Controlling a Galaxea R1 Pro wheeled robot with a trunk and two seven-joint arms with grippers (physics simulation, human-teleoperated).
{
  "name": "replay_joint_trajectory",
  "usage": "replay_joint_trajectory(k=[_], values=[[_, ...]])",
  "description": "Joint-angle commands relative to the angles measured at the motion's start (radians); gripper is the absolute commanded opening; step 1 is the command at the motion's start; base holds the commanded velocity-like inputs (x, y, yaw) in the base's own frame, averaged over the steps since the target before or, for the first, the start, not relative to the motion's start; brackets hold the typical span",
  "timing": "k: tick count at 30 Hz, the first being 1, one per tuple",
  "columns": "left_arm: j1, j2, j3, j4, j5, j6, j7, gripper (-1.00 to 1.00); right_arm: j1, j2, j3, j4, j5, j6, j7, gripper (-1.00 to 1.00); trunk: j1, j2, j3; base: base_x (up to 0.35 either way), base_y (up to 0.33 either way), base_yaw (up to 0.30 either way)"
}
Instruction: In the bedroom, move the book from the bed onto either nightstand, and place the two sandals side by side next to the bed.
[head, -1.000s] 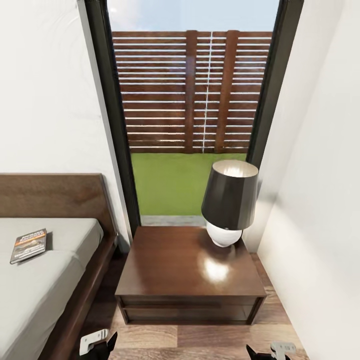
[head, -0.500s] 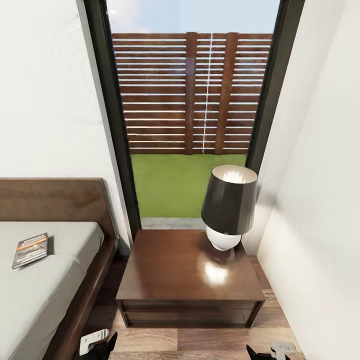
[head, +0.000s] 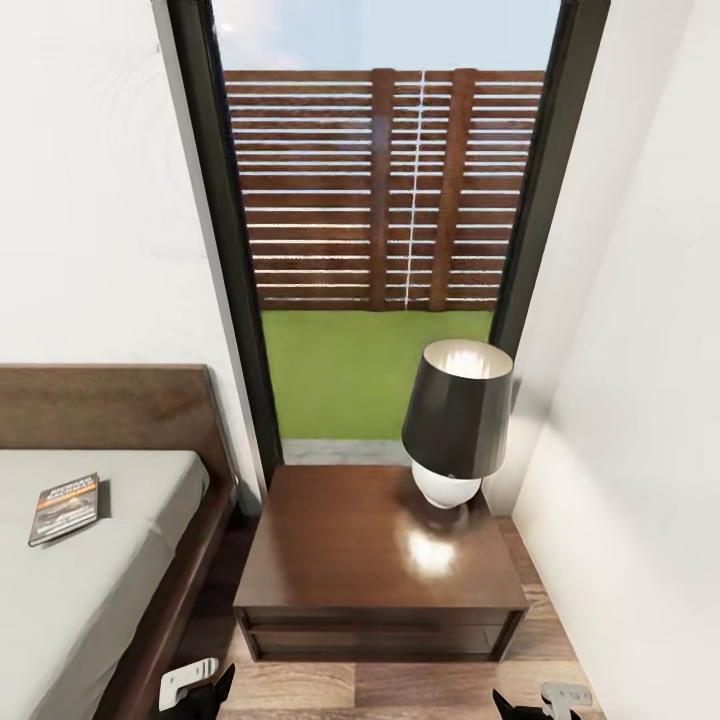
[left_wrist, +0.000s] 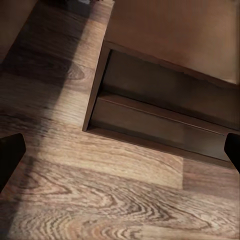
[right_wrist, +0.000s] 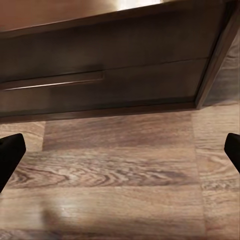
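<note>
Both hands sit low at the near edge of the head view, the left hand (head: 197, 690) near the corner of the bed frame and the right hand (head: 535, 703) in front of the nightstand's right corner. Each wrist view shows two dark fingertips far apart at opposite edges, with bare wood-plank floor (left_wrist: 100, 200) between them, so both hands are spread wide and carry nothing.

Outward from the hands stands the nightstand (head: 380, 560), a low dark brown cabinet with a glossy top. Its drawer front appears in both wrist views. A lamp (head: 456, 425) with a black shade and white base stands at its back right, leaving the front and left of the top bare. Behind it a tall dark-framed window (head: 385, 200) looks onto grass and a slatted fence.

To the left lies the bed (head: 90, 560), and the book (head: 67, 507) rests flat on the mattress near the headboard, well apart from either hand.

Compared with a second ago, everything in the head view sits slightly lower and the book a little further right; this seems to be the camera shifting, probably the robot adjusting its position, not the things moving. The book is not yet picked up, and the left hand looks better placed to reach it.
</note>
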Motion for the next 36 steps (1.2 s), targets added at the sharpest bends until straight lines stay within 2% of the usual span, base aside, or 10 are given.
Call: replay_joint_trajectory(k=[1,36], values=[[-0.001,0.0,0.009,0.001,-0.01,-0.004,-0.004,1.0,-0.001,0.0,-0.004,0.001,-0.01,0.0,0.011,1.0,-0.004,0.007,0.002,0.0,0.0,0.0],[-0.001,0.0,0.009,0.001,-0.01,-0.004,-0.004,1.0,-0.001,0.0,-0.004,0.001,-0.011,0.0,0.011,1.0,-0.138,0.252,0.112,0.0,0.0,0.0]])
